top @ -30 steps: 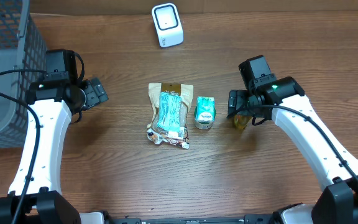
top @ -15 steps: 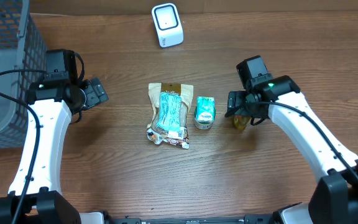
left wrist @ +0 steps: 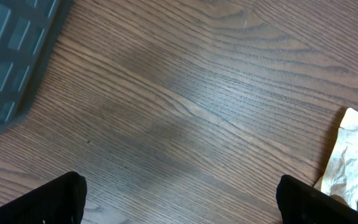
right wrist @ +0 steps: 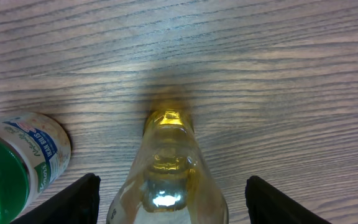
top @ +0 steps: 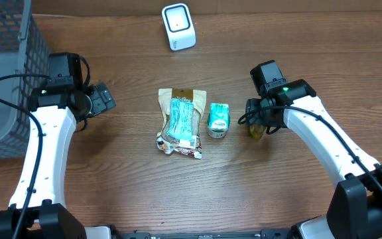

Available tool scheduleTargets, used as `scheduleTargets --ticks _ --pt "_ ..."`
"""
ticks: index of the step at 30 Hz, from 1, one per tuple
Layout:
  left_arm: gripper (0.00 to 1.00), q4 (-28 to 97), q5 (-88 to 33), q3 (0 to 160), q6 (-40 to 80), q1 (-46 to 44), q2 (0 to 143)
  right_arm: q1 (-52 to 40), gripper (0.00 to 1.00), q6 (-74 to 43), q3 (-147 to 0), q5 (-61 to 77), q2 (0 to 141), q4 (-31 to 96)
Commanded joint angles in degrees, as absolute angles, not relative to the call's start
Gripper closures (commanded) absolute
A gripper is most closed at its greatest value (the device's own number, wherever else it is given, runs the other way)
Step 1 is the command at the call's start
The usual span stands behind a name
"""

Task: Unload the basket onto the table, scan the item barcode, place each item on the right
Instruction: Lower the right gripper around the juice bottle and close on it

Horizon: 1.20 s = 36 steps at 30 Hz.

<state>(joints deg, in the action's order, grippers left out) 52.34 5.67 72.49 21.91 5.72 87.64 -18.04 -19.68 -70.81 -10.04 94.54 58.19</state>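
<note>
We straddle the yellow-liquid bottle (right wrist: 166, 155) with our right gripper (right wrist: 173, 199), jaws apart and nothing gripped, left gripper (left wrist: 185, 202) gaping empty; lifting it to the scanner (top: 178, 25) remains.

Jar (right wrist: 27, 155) label: print there, too blurry to read. Nothing else legible.

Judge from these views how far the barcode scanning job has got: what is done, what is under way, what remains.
Done: nothing; the pouch, green-lidded jar and yellow bottle all sit on the table, apart from the white scanner. In hand: the right gripper straddles the bottle, jaws open, no grip yet; the left gripper hangs open, idle. Left: grip, lift, present a barcode to the scanner.
</note>
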Motion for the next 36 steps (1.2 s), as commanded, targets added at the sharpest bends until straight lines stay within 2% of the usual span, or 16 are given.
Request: scheduleTargets --ticks 1,3,13,18,22,24,25,26,34,36 --pt "0.0 52.3 6.2 73.0 21.2 5.6 87.0 -17.9 0.34 -20.2 -70.5 -10.3 94.5 58.2" --pt "0.0 52.3 6.1 73.0 21.2 5.6 87.0 -17.9 0.37 -20.3 -71.2 -10.0 94.5 58.4" --pt "0.0 52.2 6.1 73.0 21.2 5.6 87.0 -17.9 0.39 -20.3 -71.9 -8.9 94.5 58.4" --pt "0.0 52.2 6.1 73.0 21.2 5.6 87.0 -17.9 0.36 -20.4 -72.1 -8.9 94.5 58.4" --pt "0.0 52.3 6.1 73.0 21.2 5.6 87.0 -17.8 0.3 -21.1 -72.4 -8.7 94.5 58.4" --pt "0.0 52.3 6.2 73.0 21.2 5.6 87.0 -17.8 0.18 -21.1 -72.4 -8.8 94.5 58.4" --pt "0.0 52.3 6.1 73.0 21.2 5.6 87.0 -17.8 0.06 -21.1 -72.4 -8.8 94.5 58.4" --pt "0.0 52.3 6.1 73.0 21.2 5.6 87.0 -17.8 0.0 -21.1 -72.4 -8.8 94.5 58.3" --pt "0.0 52.3 6.1 73.0 21.2 5.6 87.0 -15.3 0.0 -21.1 -72.7 -3.8 94.5 58.8" --pt "0.0 52.3 6.1 73.0 21.2 5.6 87.0 -14.5 0.05 -21.1 -73.3 -1.7 94.5 59.6"
